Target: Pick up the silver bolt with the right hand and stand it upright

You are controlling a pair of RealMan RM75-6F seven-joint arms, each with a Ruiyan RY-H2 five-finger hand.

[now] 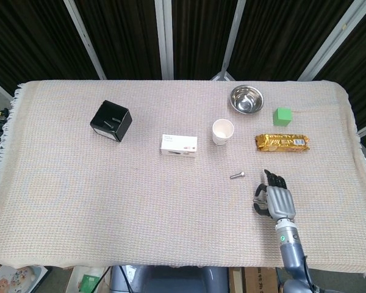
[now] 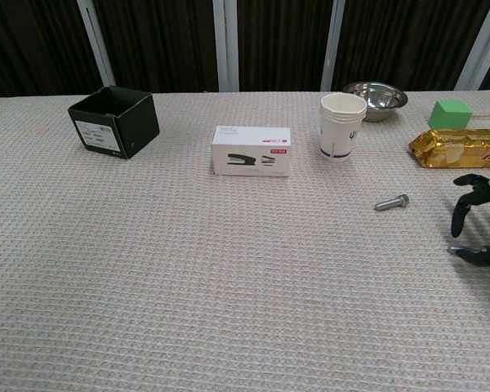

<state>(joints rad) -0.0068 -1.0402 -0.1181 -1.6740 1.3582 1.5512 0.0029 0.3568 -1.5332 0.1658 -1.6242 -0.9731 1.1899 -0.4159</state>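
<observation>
On the bench (image 1: 79, 195), a bolt (image 1: 236, 176) lies in front of the cup (image 1: 222, 131); the stapler box (image 1: 179, 144) sits left, the bowl (image 1: 246, 99) behind.

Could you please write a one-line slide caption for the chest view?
Right robot hand closes over one bolt on the table while a second silver bolt lies flat nearby.

right hand (image 2: 483, 231): fingers curled over silver bolt (image 2: 455, 250) | second bolt (image 2: 391, 202): lying flat, apart
</observation>
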